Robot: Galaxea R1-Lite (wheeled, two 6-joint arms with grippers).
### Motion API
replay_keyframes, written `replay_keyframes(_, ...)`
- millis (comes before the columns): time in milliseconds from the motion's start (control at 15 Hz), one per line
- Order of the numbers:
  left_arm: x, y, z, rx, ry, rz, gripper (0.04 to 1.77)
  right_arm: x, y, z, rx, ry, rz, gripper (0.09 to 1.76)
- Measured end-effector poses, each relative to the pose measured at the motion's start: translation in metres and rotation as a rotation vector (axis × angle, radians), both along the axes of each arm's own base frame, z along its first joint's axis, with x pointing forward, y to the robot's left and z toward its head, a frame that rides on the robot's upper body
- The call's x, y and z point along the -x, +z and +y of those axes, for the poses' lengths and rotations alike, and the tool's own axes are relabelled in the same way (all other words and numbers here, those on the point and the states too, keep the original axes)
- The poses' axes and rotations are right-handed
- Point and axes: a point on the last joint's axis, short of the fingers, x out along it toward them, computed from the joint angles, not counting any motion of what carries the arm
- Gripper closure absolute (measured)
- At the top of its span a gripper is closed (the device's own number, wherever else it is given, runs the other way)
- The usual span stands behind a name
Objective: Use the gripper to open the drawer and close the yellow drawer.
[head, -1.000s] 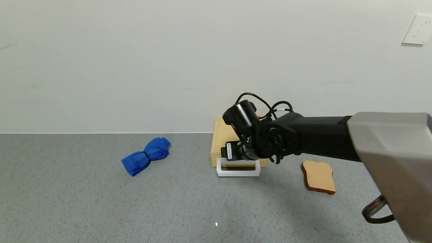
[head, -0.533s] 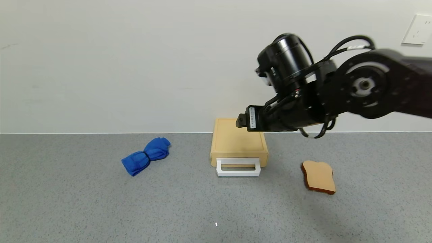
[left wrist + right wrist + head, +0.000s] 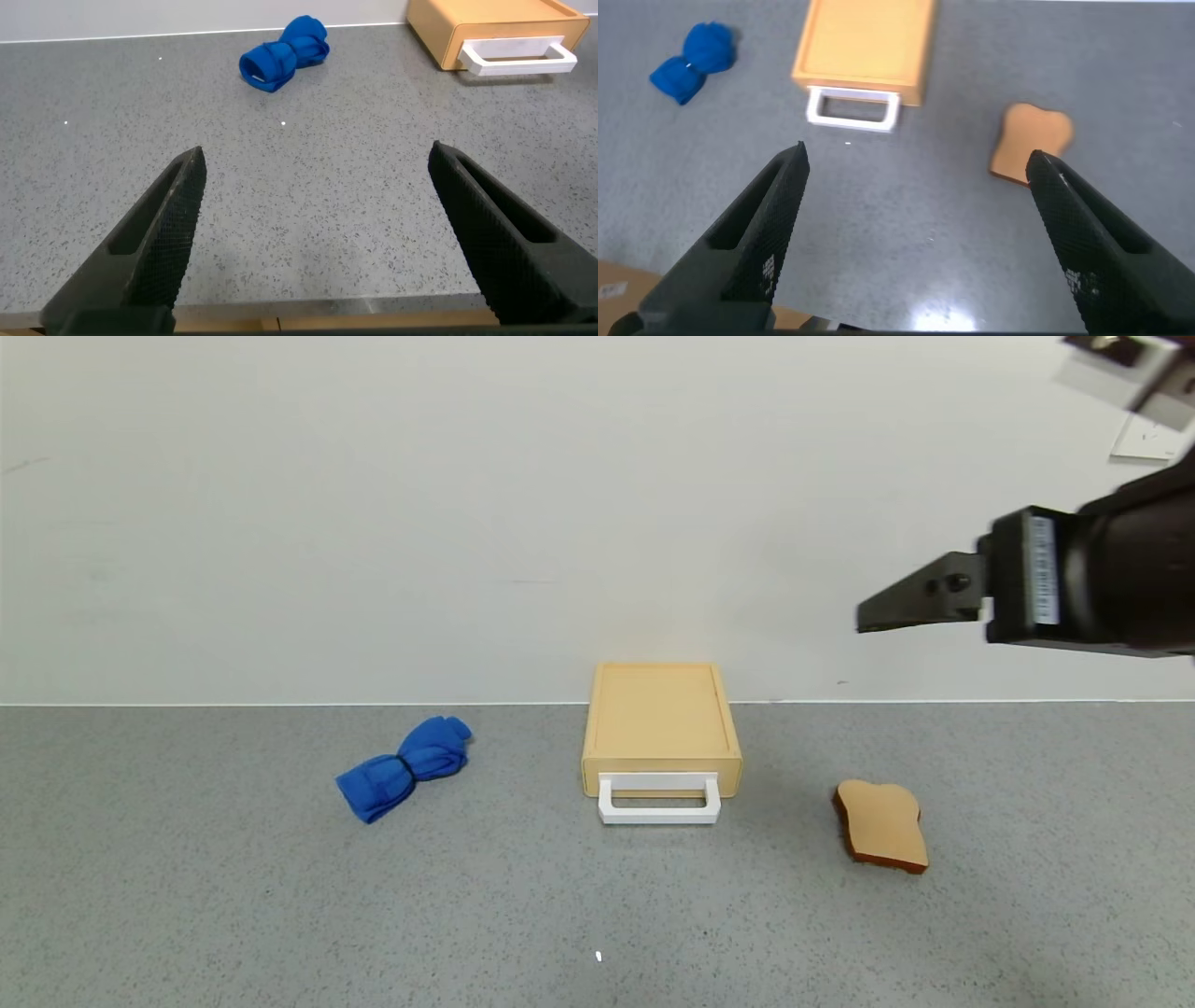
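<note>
The pale yellow drawer box (image 3: 661,723) lies flat at the back middle of the grey table. Its drawer front sits flush with the box, and the white loop handle (image 3: 659,801) points toward me. My right gripper (image 3: 896,611) is open and empty, raised high at the right, well above and clear of the box. In the right wrist view its gripper (image 3: 915,168) looks down on the box (image 3: 864,42) and handle (image 3: 853,107). My left gripper (image 3: 318,159) is open and empty, held up just short of the table's near edge, with the box (image 3: 495,23) far off.
A blue rolled cloth (image 3: 403,767) lies left of the box. A tan toast-shaped slice (image 3: 882,826) lies to its right. A white wall stands right behind the box, with a socket plate at the top right. The grey table (image 3: 280,915) stretches toward me.
My right arm has lifted from just above the handle, up and to the right, away from the box. The drawer and handle have not moved.
</note>
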Motion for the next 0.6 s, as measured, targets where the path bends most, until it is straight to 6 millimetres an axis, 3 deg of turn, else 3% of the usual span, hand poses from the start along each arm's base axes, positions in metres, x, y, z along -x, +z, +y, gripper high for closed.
replay_keyframes(267,0.000,0.000,0.000,0.000,0.000,0.000,0.09,0.052,0.003,-0.077,-0.011,-0.242,-0.065,0.14)
replay_keyframes(600,0.000,0.000,0.000,0.000,0.000,0.000,0.09,0.140,-0.011,-0.128,0.033,-0.444,-0.126,0.14)
